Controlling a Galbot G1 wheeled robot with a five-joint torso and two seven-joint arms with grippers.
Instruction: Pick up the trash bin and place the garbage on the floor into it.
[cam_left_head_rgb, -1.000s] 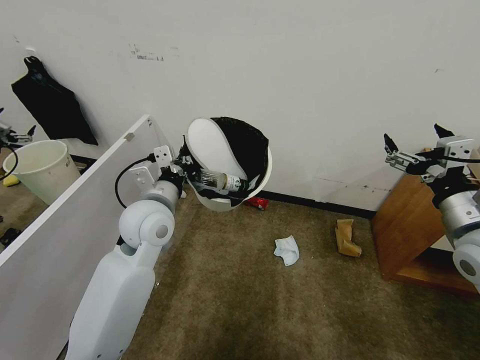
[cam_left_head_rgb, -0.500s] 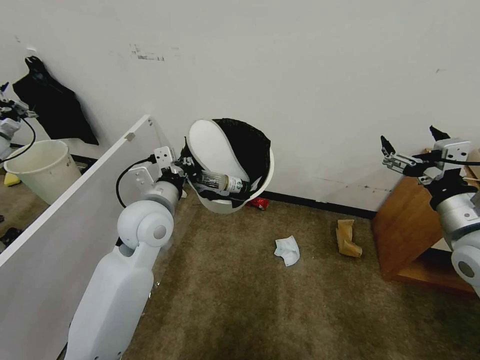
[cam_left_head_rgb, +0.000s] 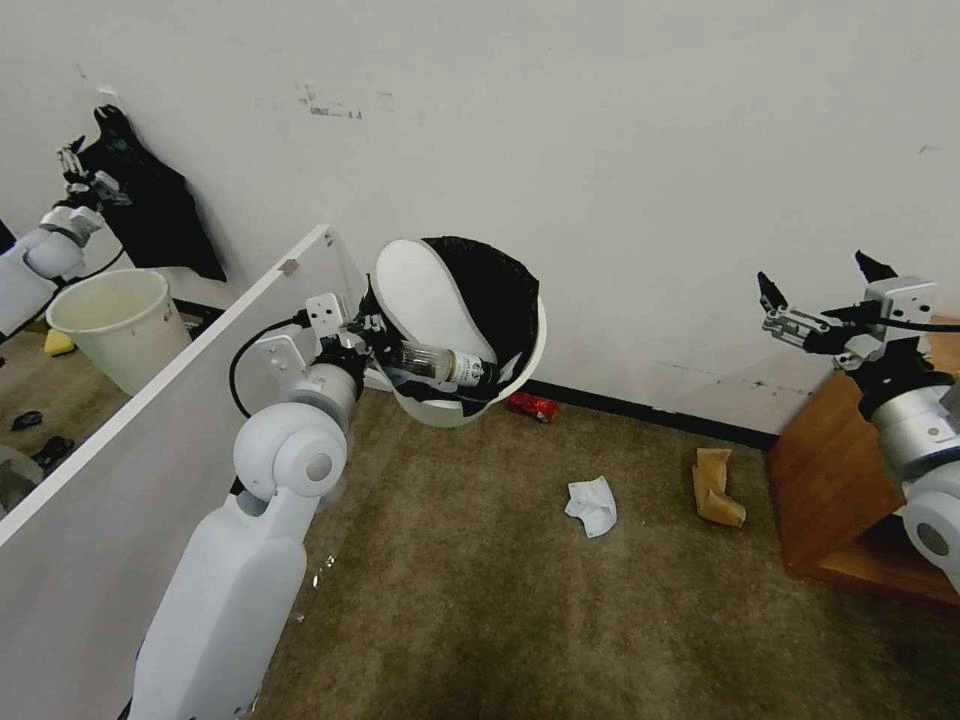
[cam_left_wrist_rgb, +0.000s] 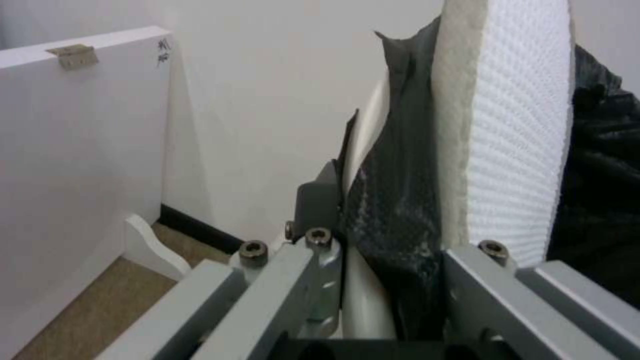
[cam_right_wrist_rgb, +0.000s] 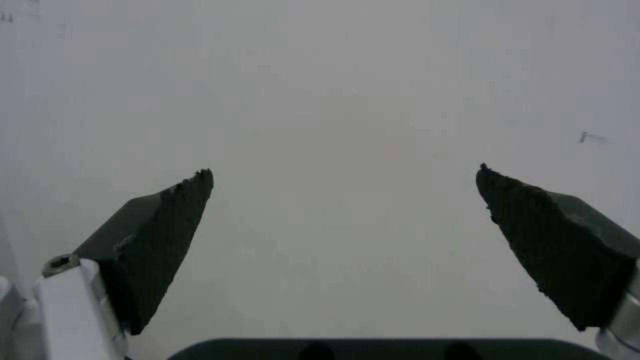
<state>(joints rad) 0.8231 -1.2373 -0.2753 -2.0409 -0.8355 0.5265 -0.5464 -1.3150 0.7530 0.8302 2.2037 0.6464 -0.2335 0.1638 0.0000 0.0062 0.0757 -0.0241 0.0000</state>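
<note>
Bin tilted, mouth toward camera, rim pinched by left end effector; right end effector spread.

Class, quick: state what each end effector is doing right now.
Left end effector: closed on the bin rim, bin held off the floor.
Right end effector: open, holding nothing.

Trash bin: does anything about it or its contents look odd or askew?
Yes. The trash bin, held off the floor by the left gripper at its rim, tilts, and a white slipper sticks out past the rim and a plastic bottle lies inside.
</note>
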